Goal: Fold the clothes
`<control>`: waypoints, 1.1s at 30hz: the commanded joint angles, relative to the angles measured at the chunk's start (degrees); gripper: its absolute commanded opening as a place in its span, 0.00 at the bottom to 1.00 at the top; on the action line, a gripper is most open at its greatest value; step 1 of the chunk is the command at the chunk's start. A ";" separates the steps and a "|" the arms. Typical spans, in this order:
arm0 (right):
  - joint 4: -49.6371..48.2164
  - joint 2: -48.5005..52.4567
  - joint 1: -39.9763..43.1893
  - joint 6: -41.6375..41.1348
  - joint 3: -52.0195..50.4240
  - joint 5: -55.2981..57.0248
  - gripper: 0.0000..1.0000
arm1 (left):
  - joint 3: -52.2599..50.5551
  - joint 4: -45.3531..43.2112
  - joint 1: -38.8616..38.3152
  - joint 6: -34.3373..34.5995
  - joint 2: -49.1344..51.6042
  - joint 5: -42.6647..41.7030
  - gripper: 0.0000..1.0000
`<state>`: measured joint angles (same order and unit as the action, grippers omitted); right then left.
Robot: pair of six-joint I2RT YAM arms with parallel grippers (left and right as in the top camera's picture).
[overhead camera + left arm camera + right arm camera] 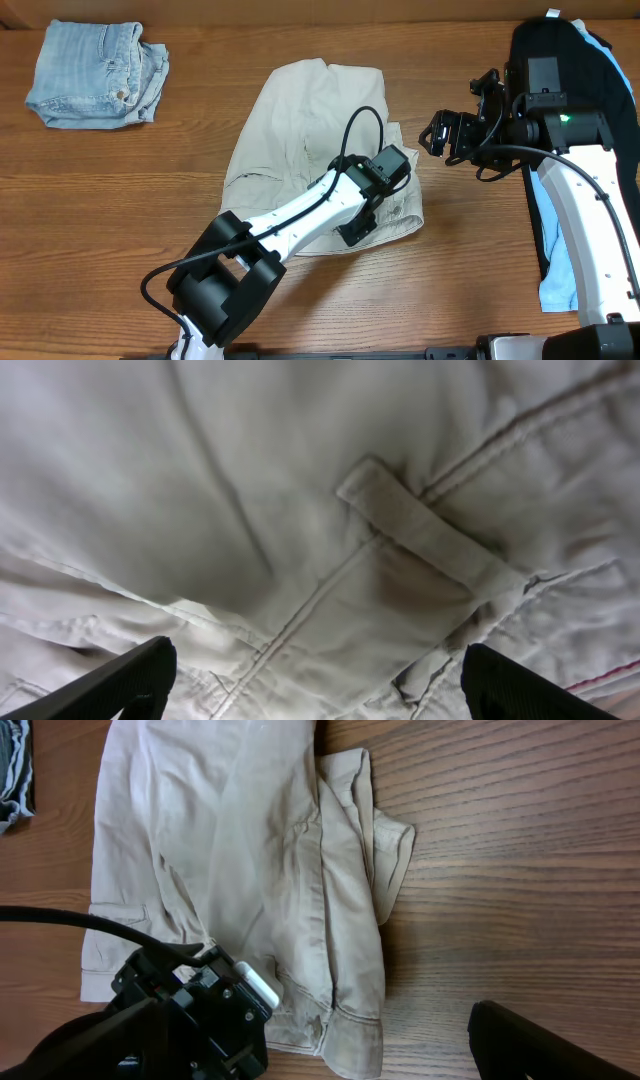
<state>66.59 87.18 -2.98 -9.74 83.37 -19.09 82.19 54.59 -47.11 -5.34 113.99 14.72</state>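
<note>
Khaki shorts (300, 130) are lying in the middle of the desk (120, 220), apparently doubled leg over leg, with the waistband end nearest the robot. The left end effector (358, 228) is hovering close over the waistband, jaws apart, gripping nothing. The right end effector (437, 135) is standing wide open over bare wood just beside the shorts. Judgement: one fold is looking done; the crosswise fold and squaring of the uneven edges are remaining.

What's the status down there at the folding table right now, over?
Left gripper open, low over khaki shorts waistband. Right gripper open, empty, beside them. Denim shorts, black garment well clear.
</note>
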 commanded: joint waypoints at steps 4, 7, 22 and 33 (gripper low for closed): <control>-0.33 -0.37 0.22 0.61 -0.17 0.24 1.00 | -1.33 -0.90 0.63 -1.33 -1.16 -0.63 0.93; -0.35 -0.37 0.22 0.63 -0.17 0.24 1.00 | -2.34 -1.31 0.66 -1.27 -1.16 -0.02 0.93; -0.59 -0.37 0.22 0.81 -0.17 0.28 1.00 | -3.98 -4.55 5.20 5.81 -1.18 8.61 0.92; -1.01 -0.37 0.22 0.79 -0.17 1.09 1.00 | -3.98 -4.52 7.26 9.62 -1.18 9.79 0.74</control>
<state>66.04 87.18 -2.98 -9.34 83.37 -18.59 78.46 50.30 -41.08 0.86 113.99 22.15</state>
